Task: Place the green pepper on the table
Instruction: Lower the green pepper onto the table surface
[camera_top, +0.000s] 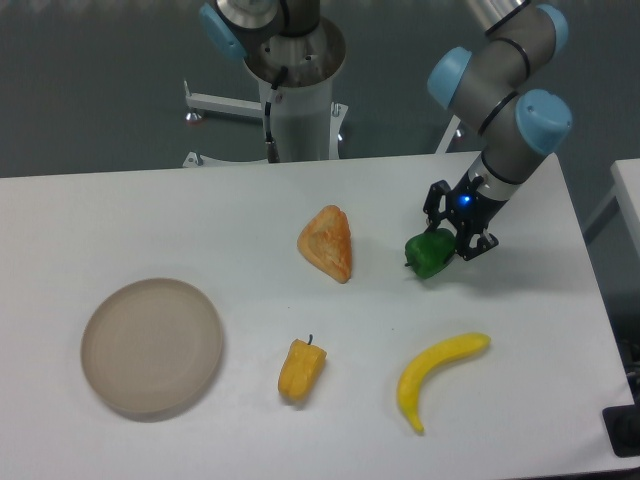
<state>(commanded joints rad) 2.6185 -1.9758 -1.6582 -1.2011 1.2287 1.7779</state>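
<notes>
Gripping the green pepper (431, 253) between its fingers, the claw (452, 237) sits right of centre, narrowly parted around it. Whether the pepper touches the white desk (150, 220) is unclear. A banana (436, 376) lies lower right.

Glossy green pepper (430, 253) low over white table (180, 215)

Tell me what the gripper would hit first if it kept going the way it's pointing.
Likely the table: the gripper points down and left, holding the green pepper, so the pepper would touch first. Depth is unclear.
</notes>
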